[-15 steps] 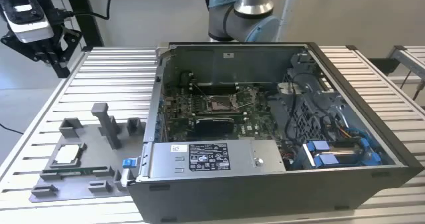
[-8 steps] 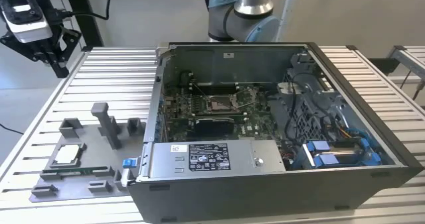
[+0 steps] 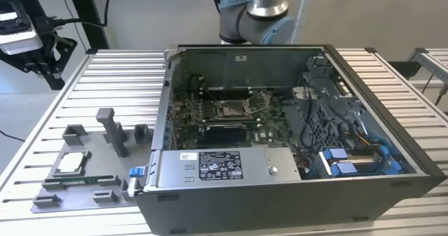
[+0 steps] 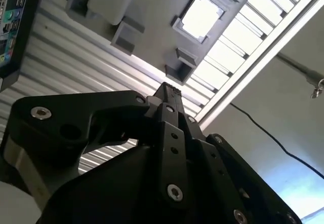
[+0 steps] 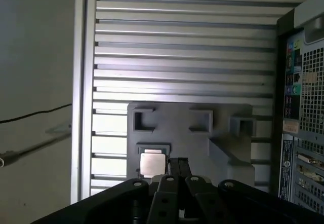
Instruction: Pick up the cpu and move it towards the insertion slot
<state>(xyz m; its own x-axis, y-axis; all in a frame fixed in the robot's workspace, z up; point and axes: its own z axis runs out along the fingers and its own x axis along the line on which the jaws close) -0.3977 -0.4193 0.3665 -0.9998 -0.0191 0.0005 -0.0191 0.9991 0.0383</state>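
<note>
We see the cpu (image 3: 71, 163), a small flat square chip with a shiny silver-grey metal top. It lies in a shallow pocket of the flat grey plastic tray (image 3: 105, 167), which sits on the ribbed silver metal table (image 3: 119, 84). In the exterior view that spot is at about eight o'clock. The cpu is not yet picked up.

In the exterior view the black metal gripper (image 3: 48, 71) hangs up high at about ten o'clock. From there the cpu lies at about six o'clock and well apart from it. We think the gripper has to come down a long way to reach the chip.

In the first wrist view the gripper (image 5: 178, 162) has its two thin fingers pressed together with nothing between them. The second wrist view shows the gripper (image 4: 169, 88) the same way. In both wrist views the cpu (image 5: 153, 164) (image 4: 201, 17) sits off to one side of the line of the fingers, not right under them.

The cpu lies flat with its silver face up. It is square, so no side is the long one. Its edges run along the tray's edges. The long thin green memory stick (image 3: 81, 181) lies just beside it, at six o'clock.

The insertion slot (image 3: 234, 108), a square socket with a shiny silver frame and a brownish-gold middle, sits inside the open dark grey computer case (image 3: 280, 207). It is at about two o'clock from the cpu.
</note>
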